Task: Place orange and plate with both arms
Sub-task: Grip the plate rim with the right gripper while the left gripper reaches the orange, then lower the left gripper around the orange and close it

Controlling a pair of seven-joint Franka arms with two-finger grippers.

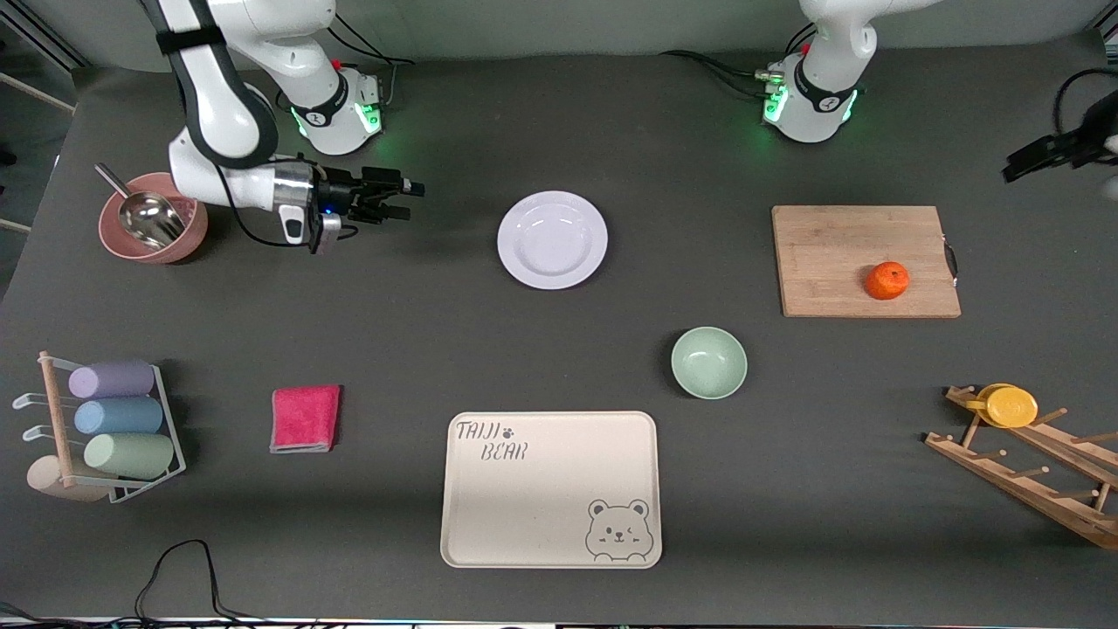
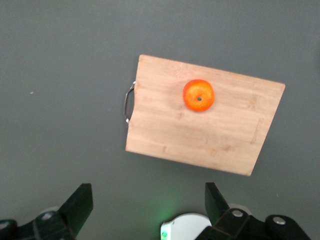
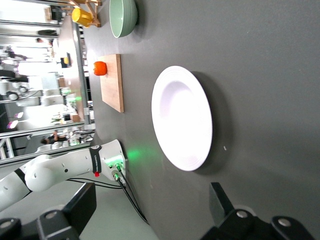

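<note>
The orange rests on a wooden cutting board toward the left arm's end of the table. In the left wrist view the orange lies apart from my left gripper, whose jaws stand wide open and empty. In the front view the left gripper hangs in the air at the table's edge past the board. The white plate lies bare mid-table. My right gripper hovers open and empty beside it, pointing at it. In the right wrist view the plate is clear of the open right gripper.
A pale-green bowl and a cream bear tray lie nearer the camera than the plate. A pink cloth, a rack of cups and a pink bowl with a scoop sit toward the right arm's end. A wooden rack holds a yellow cup.
</note>
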